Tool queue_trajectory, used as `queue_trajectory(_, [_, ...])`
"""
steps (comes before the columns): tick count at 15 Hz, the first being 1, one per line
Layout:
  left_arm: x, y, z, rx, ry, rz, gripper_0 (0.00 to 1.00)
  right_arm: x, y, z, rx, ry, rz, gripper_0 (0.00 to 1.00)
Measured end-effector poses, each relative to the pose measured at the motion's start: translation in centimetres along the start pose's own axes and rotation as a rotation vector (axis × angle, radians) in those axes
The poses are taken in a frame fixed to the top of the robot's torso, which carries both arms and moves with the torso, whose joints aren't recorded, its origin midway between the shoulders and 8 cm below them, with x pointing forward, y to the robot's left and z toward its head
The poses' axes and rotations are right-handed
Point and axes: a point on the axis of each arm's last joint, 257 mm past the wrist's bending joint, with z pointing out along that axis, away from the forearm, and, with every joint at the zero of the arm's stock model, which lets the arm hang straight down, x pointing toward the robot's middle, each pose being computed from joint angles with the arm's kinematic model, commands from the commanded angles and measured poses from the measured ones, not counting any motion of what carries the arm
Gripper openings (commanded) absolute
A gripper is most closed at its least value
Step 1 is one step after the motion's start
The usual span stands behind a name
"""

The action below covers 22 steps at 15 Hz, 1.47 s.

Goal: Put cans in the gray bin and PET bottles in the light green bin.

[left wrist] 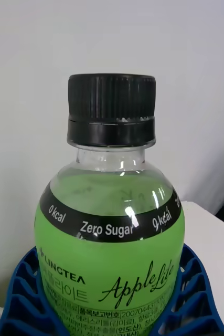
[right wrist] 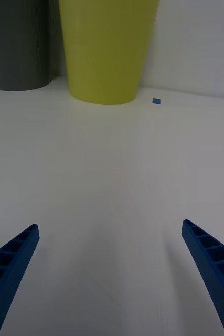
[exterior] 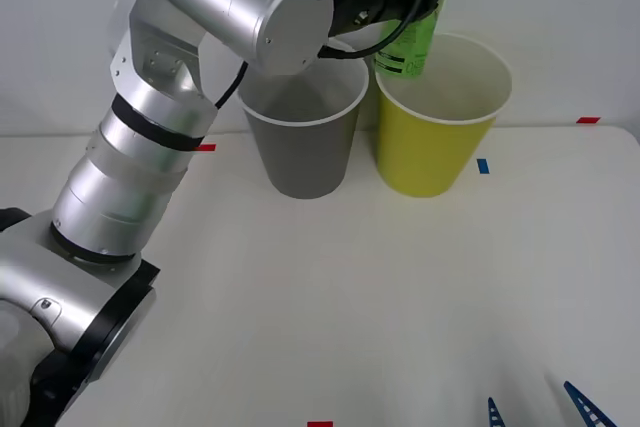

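You see a glossy clear plastic PET bottle (left wrist: 110,247) with a ribbed matt black cap (left wrist: 112,107). The left end effector's (left wrist: 109,299) blue fingers (left wrist: 193,294) look like ribbed plastic. The bench (exterior: 400,287) is smooth, matt white; the arm (exterior: 150,137) is brushed metal.

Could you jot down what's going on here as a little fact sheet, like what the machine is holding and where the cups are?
Left gripper: shut on the green bottle, held up above the back rim of the light green bin
Bottle cap: black, screwed on
Gray bin: standing on the table, just to the left of the light green bin
Right gripper: jaws open, low over the bare table, pointing towards the bins
Bottle in a bin: not yet
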Motion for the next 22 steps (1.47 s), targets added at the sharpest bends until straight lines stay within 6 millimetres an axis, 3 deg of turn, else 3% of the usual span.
queue_trajectory(5, [-0.3,1.2,3.8,-0.02,-0.053,-0.013,0.0,0.0,0.0,0.0,0.0,0.0,0.0,0.95])
queue_trajectory(10, [-1.9,-3.6,5.8,0.041,-0.085,-0.024,0.0,0.0,0.0,0.0,0.0,0.0,0.0,0.95])
queue_trajectory(13, [-1.9,-4.9,6.1,0.048,-0.09,-0.018,0.0,0.0,0.0,0.0,0.0,0.0,0.0,0.95])
queue_trajectory(16, [-1.8,-4.4,6.6,0.039,-0.107,-0.011,0.0,0.0,0.0,0.0,0.0,0.0,0.0,0.95])
queue_trajectory(22, [-1.1,-4.0,9.5,0.03,-0.17,-0.028,0.0,0.0,0.0,0.0,0.0,0.0,0.0,0.95])
